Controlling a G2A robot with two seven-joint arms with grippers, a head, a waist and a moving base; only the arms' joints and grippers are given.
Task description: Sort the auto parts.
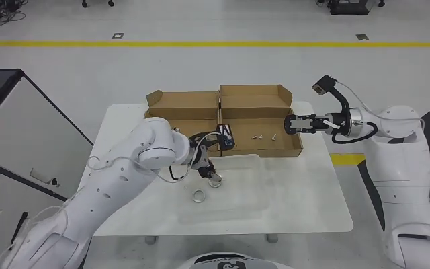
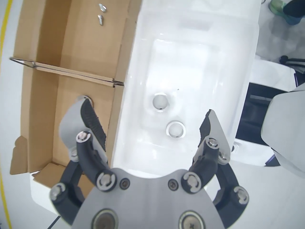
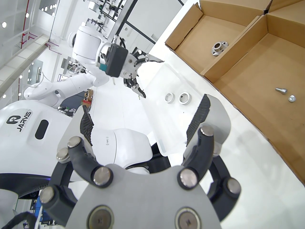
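The sorting is looking partly done, judging by how the parts are lying. The left cardboard box [image 1: 180, 107] is holding one flanged hub [image 3: 218, 47]. The right cardboard box [image 1: 259, 101], touching it side by side, is holding three small fasteners [image 2: 102, 7] that are lying near one another on its floor. A metal ring [image 2: 175, 129] and a second ring [image 2: 160, 102] are sitting close together, but not touching, in the clear tray [image 1: 252, 191]. The tray is resting on the worktop [image 1: 316, 195] just in front of the boxes. These two rings are looking like all that is left to sort. The left tool [image 2: 147, 109] is hanging over the tray with its jaws spread wide and nothing between them, and both rings are lying below it, near its fingertips. The right tool [image 3: 144, 104] is hovering by the outer side of the right cardboard box, likewise gaping wide and carrying nothing. The left arm is seeming the better placed to take a ring, since it is already sitting above them. Which box the rings are meant for is not showing; the one with the hub is seeming the likelier home, as the other is collecting only small hardware.
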